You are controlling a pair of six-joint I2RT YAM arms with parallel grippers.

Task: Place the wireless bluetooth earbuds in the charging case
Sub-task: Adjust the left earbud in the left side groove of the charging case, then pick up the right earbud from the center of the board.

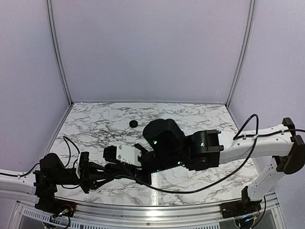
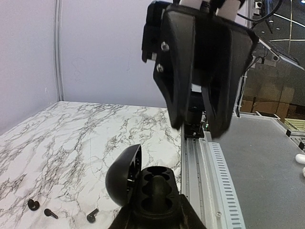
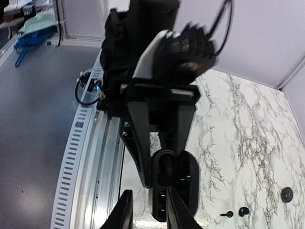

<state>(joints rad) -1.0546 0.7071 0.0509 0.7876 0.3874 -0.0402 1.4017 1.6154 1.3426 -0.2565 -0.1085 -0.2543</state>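
Left gripper (image 2: 155,217) clamped on open charging case (image 2: 147,188). Right gripper (image 2: 195,130) directly above case, jaws apart, empty. Earbuds (image 2: 50,213) loose on tabletop (image 2: 71,143) beside case. Risk: grippers collide and knock case loose.

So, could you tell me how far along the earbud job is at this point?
Done: the charging case is open, clamped in the left gripper. In hand: the right gripper hangs open above it, nothing visible between its fingers. Left: three earbuds lie loose on the table; whether any is seated in the case cannot be told.
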